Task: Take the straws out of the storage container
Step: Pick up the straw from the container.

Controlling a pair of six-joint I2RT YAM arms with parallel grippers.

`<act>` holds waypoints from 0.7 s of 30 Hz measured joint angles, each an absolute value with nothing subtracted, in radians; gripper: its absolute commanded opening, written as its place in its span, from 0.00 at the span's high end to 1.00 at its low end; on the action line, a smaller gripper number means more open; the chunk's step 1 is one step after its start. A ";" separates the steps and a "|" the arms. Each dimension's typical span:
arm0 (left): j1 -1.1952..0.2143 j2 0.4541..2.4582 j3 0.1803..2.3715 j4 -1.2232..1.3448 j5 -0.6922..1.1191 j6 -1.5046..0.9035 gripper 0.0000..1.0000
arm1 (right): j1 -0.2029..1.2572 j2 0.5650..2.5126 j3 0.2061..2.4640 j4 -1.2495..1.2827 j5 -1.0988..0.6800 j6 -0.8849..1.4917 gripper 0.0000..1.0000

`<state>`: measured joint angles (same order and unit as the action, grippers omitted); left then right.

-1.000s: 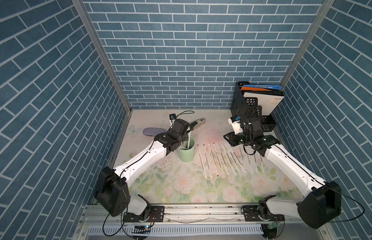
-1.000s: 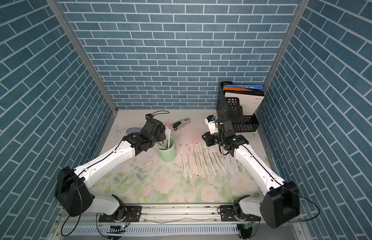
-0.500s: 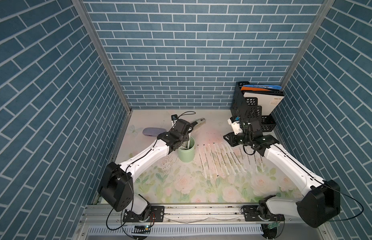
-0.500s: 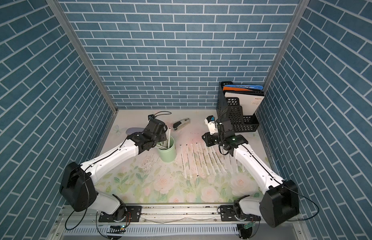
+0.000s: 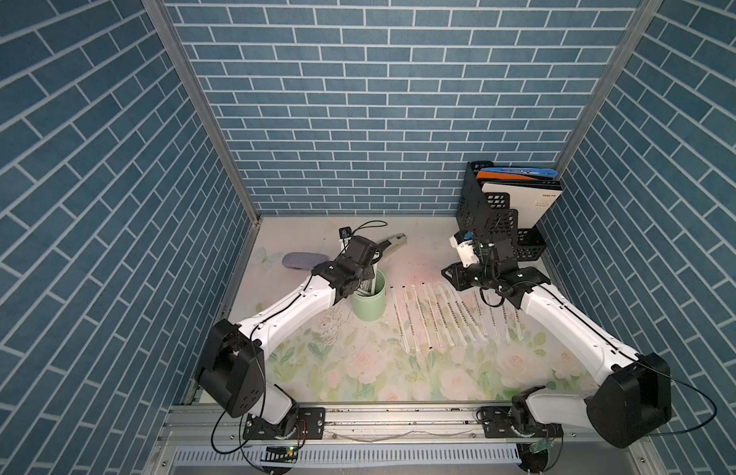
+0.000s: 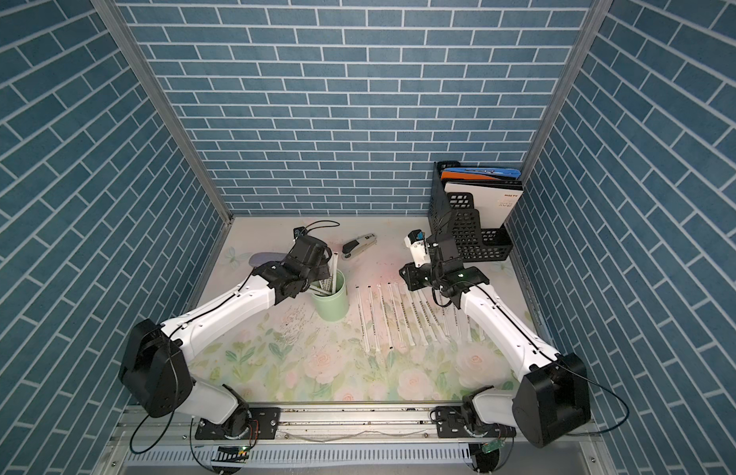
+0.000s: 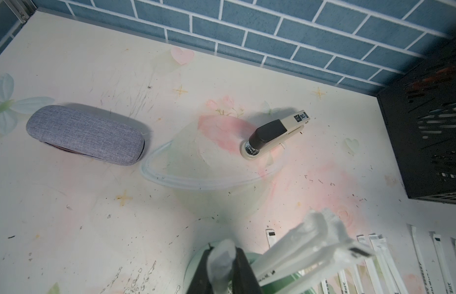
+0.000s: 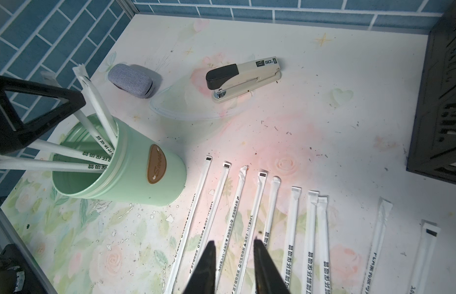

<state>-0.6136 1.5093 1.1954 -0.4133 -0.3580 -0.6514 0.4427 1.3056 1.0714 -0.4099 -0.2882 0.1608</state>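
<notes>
The storage container (image 5: pixel 368 302) (image 6: pixel 329 304) is a mint-green cup with a brown oval label (image 8: pixel 157 164), standing upright left of the table's middle. A few white paper-wrapped straws (image 8: pixel 98 119) (image 7: pixel 311 244) lean in it. My left gripper (image 5: pixel 366 281) (image 7: pixel 220 250) hangs over the cup's mouth, shut on the top end of one straw (image 7: pixel 220 262). Several more straws (image 5: pixel 440 316) (image 6: pixel 399 316) (image 8: pixel 293 229) lie side by side on the table right of the cup. Above that row my right gripper (image 5: pixel 450 274) (image 8: pixel 233 244) hovers open, with nothing between its fingers.
A beige and black stapler (image 5: pixel 393 242) (image 8: pixel 243 73) lies behind the cup. A grey fabric case (image 5: pixel 304 260) (image 7: pixel 84 135) lies at the back left. A black perforated file holder (image 5: pixel 498 218) (image 6: pixel 465 222) with folders stands at the back right, close behind my right wrist.
My left gripper has closed on a straw's top end in the cup. The right arm has not moved.
</notes>
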 measured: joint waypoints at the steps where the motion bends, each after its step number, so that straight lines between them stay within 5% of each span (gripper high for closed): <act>1: -0.614 1.509 1.195 -0.414 -0.358 -0.651 0.89 | 0.443 1.306 1.071 -0.410 -0.288 0.161 0.74; 21: -0.614 1.502 1.353 -0.514 -0.393 -0.595 0.97 | 0.443 1.307 1.070 -0.407 -0.288 0.161 0.74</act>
<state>-0.6136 1.5024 1.3533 -0.5137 -0.3927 -0.5953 0.4431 1.3071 1.0702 -0.4068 -0.2882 0.1612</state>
